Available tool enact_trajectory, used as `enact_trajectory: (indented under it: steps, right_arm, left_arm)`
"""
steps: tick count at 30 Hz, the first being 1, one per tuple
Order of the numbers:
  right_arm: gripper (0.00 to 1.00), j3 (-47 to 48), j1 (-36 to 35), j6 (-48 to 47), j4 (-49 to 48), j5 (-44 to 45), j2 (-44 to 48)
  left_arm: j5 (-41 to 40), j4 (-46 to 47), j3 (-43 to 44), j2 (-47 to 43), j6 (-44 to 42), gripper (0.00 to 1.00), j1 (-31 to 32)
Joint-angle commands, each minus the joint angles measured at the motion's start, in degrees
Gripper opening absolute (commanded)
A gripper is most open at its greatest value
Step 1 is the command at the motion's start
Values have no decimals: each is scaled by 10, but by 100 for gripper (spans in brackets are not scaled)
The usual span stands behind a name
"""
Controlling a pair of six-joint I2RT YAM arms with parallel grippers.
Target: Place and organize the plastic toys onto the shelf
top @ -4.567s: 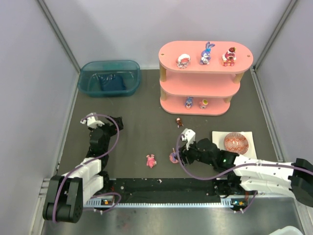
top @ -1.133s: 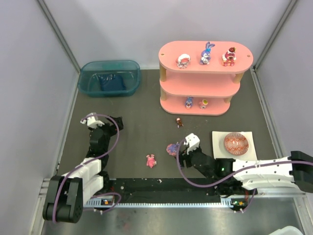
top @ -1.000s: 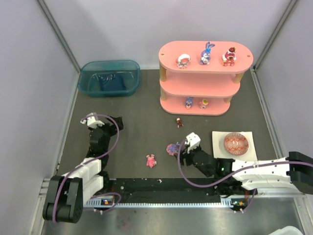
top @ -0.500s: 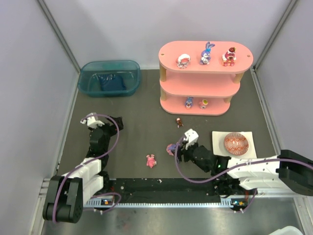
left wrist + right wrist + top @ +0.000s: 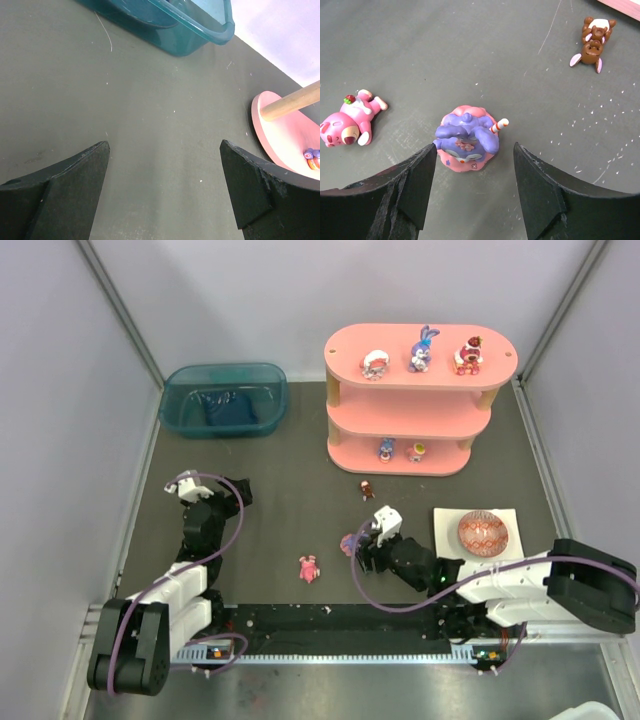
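The pink three-tier shelf (image 5: pixel 350 343) stands at the back right, with three plastic toys (image 5: pixel 423 348) on its top board and two on the lowest board (image 5: pixel 386 448). A purple figurine on a pink base (image 5: pixel 466 140) stands upright on the table (image 5: pixel 350 543). My right gripper (image 5: pixel 474 147) is open, with one finger on each side of it; the left finger (image 5: pixel 420 175) is at its edge. A pink bear (image 5: pixel 347 125) lies to the left and a brown toy (image 5: pixel 594 42) further back. My left gripper (image 5: pixel 164 147) hangs open over bare table.
A teal bin (image 5: pixel 224 399) stands at the back left. A patterned red bowl (image 5: pixel 484 532) rests on a white square beyond my right arm. The left wrist view shows the bin's corner (image 5: pixel 190 30) and the shelf's lowest board (image 5: pixel 280 135) with a wooden post (image 5: pixel 295 100).
My right gripper has moved in towards the purple figurine and its jaws have widened a little. The left arm has not moved.
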State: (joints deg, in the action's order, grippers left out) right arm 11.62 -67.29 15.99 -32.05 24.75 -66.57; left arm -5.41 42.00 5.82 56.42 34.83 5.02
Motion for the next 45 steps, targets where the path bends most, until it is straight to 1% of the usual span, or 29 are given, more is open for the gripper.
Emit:
enact_trajectory:
  steps: [1, 10, 21, 25, 28, 30, 31, 33, 34, 35, 45]
  right_arm:
    - [63, -3, 12, -8, -55, -23, -11]
    - [60, -6, 29, -9, -81, -51, -32]
    - [54, -19, 35, -27, -141, -69, -61]
    - [50, -20, 34, -32, -151, -71, -69]
    - [44, -18, 35, -33, -153, -74, -75]
    - [36, -16, 35, -34, -151, -74, -76]
    - [27, -16, 34, -35, -150, -74, -75]
    - [13, -16, 34, -33, -150, -69, -75]
    - [2, -16, 34, -32, -148, -67, -75]
    - [0, -15, 34, -32, -145, -62, -74]
    - [0, -6, 35, -29, -122, -54, -56]
  left_arm:
    - [0, 30, 8, 0, 2, 98, -1]
    - [0, 30, 8, 0, 2, 97, -1]
    - [0, 29, 8, 0, 2, 98, -1]
    - [0, 29, 8, 1, 2, 98, -1]
    - [0, 30, 8, 1, 2, 98, -1]
    - [0, 30, 8, 2, 2, 97, -1]
    - [0, 30, 8, 1, 2, 98, -1]
    - [-1, 29, 8, 0, 2, 98, -1]
    - [-1, 29, 8, 1, 2, 98, -1]
    - [-1, 29, 8, 1, 2, 98, -1]
    - [-2, 30, 8, 1, 2, 98, -1]
